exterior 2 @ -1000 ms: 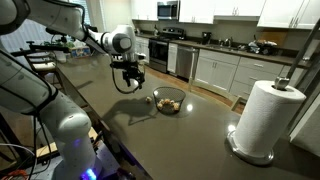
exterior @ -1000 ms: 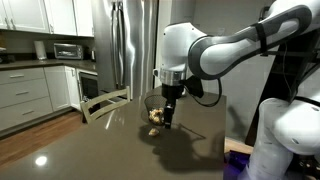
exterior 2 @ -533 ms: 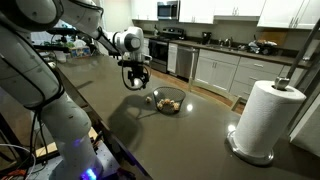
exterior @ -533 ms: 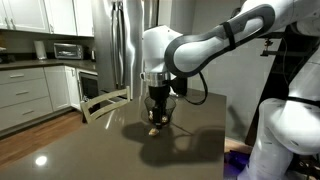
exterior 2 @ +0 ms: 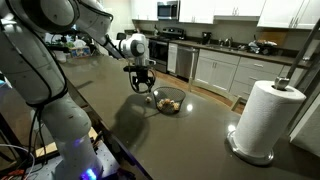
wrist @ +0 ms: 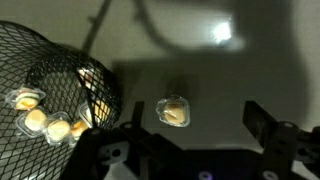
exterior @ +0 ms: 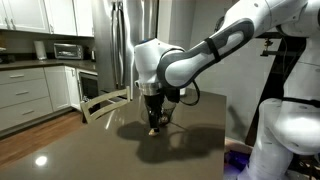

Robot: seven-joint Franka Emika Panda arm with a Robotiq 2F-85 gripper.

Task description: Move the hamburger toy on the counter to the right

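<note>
Wrist view: the gripper (wrist: 182, 135), jaws spread, hangs over the hamburger toy (wrist: 174, 111). The mesh bowl (wrist: 55, 45) sits just beside it; a finger could clip its rim, nudging both.

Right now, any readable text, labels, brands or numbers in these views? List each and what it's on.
No text can be read in any view.
hamburger toy: no markings visible.
paper-towel roll: plain white, no print visible.
countertop oven and microwave: any panel lettering is too small and blurred to read.
</note>
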